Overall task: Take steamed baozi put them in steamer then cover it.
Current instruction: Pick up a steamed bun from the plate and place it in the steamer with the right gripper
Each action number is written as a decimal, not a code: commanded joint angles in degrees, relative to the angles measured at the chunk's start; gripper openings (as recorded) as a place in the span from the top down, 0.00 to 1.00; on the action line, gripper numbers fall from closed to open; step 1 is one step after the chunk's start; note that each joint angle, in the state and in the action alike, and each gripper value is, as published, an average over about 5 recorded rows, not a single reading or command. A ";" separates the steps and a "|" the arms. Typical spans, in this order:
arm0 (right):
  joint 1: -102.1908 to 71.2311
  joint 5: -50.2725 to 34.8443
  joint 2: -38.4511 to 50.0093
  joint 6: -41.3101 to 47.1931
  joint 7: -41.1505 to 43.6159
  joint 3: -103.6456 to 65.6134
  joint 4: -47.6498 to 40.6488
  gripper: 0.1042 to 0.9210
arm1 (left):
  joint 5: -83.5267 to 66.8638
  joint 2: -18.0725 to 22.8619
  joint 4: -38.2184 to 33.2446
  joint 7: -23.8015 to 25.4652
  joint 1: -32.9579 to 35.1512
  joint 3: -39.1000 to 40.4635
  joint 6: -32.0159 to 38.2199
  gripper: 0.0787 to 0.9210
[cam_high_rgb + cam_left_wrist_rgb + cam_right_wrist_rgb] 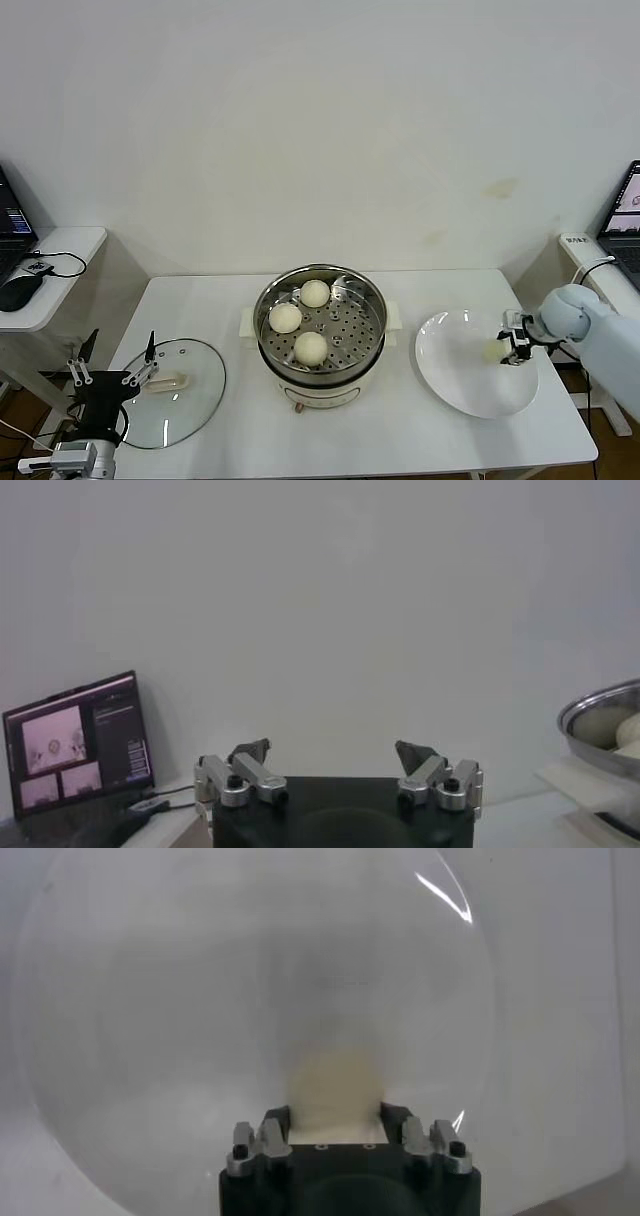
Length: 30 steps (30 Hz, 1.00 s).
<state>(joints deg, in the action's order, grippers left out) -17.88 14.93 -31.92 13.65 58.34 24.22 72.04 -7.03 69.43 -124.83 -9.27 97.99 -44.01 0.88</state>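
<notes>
Three cream-white baozi [286, 318] lie on the perforated floor of the steel steamer [375, 310] at the table's middle. A fourth baozi [493, 351] rests on the white plate [450, 375] to the right, and my right gripper [513, 340] is closing on it. The right wrist view shows that baozi [333, 1083] between both fingertips over the plate [150, 998]. The glass cover [195, 385] lies flat at the table's left. My left gripper [115, 362] hangs open beside the cover, holding nothing, and its spread jaws frame the left wrist view [334, 755].
A side table with a laptop and mouse [18, 290] stands at the far left. Another laptop [625, 225] sits at the far right. The steamer's rim [600, 715] shows at the edge of the left wrist view. A laptop [80, 745] is behind the left gripper.
</notes>
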 commanded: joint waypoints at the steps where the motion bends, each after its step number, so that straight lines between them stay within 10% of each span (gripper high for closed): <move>1: 12.04 -7.11 6.44 3.58 1.58 8.99 8.21 0.45 | -0.09 -0.02 0.06 -0.06 -0.36 0.22 -0.04 0.12; 15: 53.33 -35.12 2.18 17.97 -3.95 40.16 24.24 0.44 | -0.30 -0.23 0.31 -0.09 -1.29 1.62 -0.23 0.12; 30: 52.26 -50.08 -21.27 27.98 -18.40 46.59 20.58 0.43 | -0.47 0.80 0.66 -0.06 -2.01 1.86 -0.31 0.12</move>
<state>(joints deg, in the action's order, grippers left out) 30.34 -25.41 -41.65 35.80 47.27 64.31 92.52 -7.47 70.17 -124.33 -9.35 96.01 -42.18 0.59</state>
